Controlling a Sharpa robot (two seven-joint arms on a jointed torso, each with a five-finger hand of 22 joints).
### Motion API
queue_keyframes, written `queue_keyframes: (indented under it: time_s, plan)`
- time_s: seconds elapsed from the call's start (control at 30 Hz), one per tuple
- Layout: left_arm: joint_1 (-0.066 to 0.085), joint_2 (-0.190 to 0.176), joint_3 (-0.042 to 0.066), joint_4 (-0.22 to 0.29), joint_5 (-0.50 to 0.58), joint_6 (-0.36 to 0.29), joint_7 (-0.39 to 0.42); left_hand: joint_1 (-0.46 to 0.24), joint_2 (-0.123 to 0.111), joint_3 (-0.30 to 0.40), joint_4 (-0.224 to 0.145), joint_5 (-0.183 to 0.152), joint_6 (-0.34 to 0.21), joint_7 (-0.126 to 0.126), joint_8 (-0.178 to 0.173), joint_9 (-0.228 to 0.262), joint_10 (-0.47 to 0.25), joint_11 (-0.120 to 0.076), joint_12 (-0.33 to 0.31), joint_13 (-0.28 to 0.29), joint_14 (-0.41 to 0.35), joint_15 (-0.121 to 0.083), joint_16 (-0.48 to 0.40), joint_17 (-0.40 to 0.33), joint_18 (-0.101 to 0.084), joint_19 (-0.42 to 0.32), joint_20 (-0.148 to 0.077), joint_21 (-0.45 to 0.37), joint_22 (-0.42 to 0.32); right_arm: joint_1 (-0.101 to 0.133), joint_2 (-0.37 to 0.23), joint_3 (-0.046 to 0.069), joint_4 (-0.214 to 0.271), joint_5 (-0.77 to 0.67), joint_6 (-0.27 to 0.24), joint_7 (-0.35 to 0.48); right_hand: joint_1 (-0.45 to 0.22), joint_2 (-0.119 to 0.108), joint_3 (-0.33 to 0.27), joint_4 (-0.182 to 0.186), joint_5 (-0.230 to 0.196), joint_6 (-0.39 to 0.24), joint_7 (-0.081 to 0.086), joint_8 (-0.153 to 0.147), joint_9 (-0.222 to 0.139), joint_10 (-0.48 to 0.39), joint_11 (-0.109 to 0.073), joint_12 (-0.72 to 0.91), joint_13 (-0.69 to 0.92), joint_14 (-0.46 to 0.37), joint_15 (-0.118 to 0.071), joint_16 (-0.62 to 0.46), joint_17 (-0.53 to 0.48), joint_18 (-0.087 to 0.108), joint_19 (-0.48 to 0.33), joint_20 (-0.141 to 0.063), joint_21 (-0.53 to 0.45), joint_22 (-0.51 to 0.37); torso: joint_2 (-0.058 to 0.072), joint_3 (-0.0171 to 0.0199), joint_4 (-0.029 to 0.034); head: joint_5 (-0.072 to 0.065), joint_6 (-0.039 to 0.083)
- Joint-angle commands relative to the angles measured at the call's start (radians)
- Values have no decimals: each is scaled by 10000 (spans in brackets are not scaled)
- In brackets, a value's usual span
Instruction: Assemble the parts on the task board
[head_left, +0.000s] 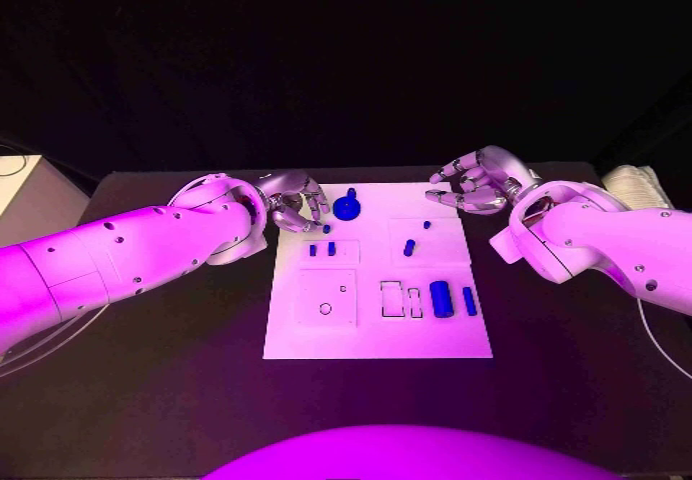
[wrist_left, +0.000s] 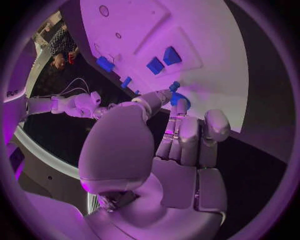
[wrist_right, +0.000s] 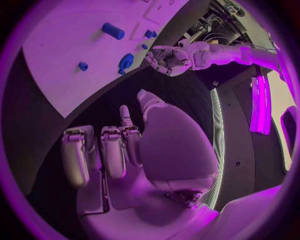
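The white task board (head_left: 375, 335) lies mid-table. A blue knob-shaped part (head_left: 348, 207) stands near its far edge. My left hand (head_left: 293, 200) hovers at the board's far left corner, just beside the knob, fingers bent and holding nothing; the right wrist view shows a gap between the left hand (wrist_right: 167, 59) and the knob (wrist_right: 125, 62). In the left wrist view the thumb tip and fingertips (wrist_left: 181, 107) reach close to the knob (wrist_left: 177, 97). My right hand (head_left: 476, 180) hangs over the far right corner, fingers loosely curled and apart, empty. Small blue parts (head_left: 410, 247) lie scattered on the board.
Two small blue pieces (head_left: 322, 249) lie left of centre, and two larger blue blocks (head_left: 441, 299) sit at the near right beside outlined recesses (head_left: 392, 299). A pale folded thing (head_left: 635, 185) lies at the table's right edge. A white box (head_left: 29, 195) stands off the left.
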Motion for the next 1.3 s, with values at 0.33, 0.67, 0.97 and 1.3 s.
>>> queue_keyframes:
  time_s: [0.33,0.67,0.97,1.3]
  plan:
    - [-10,52,15,-13,243,410,594,167,367,-65,-94,-19,1083,-332,217,188,-814,-425,3565,2105,889,-337,1081,2898,-23,224,-252,217,421,-19,11,5,-29,-40,117,36,-120,21,60,-1,18,-11,-22,61,-23,306,28,-34,1906,894,40,-52,2048,-70,919,-13,-35,2445,-1,6,-5,34,12]
    - [-25,227,15,-181,175,309,545,183,580,487,-124,-35,1470,-442,297,358,-902,-605,5338,3120,1320,-486,1374,4066,-121,590,-398,503,904,-27,29,5,-36,-40,123,38,-120,27,71,-2,20,-8,-22,64,-25,309,27,-30,1909,893,40,-55,2042,-69,918,-13,-38,2443,7,7,-10,36,11]
    - [-31,353,13,-265,125,362,502,120,604,707,-224,-58,1603,-487,322,490,-228,-670,6883,4803,1534,-547,1470,4620,-198,864,-456,710,1271,-29,34,5,-32,-40,130,33,-120,27,71,-2,20,-8,-22,64,-25,309,27,-30,1909,893,40,-55,2042,-69,918,-13,-38,2443,8,12,-8,18,-3]
    - [-64,444,8,-371,53,489,399,-4,632,615,-194,-133,1730,-528,384,587,426,-712,7583,5937,1595,-581,1494,4780,-224,948,-481,766,1385,-29,32,5,-31,-40,130,31,-120,27,71,-2,20,-8,-22,64,-25,309,27,-30,1909,893,40,-55,2042,-69,918,-13,-38,2443,-1,11,-4,-5,-13]
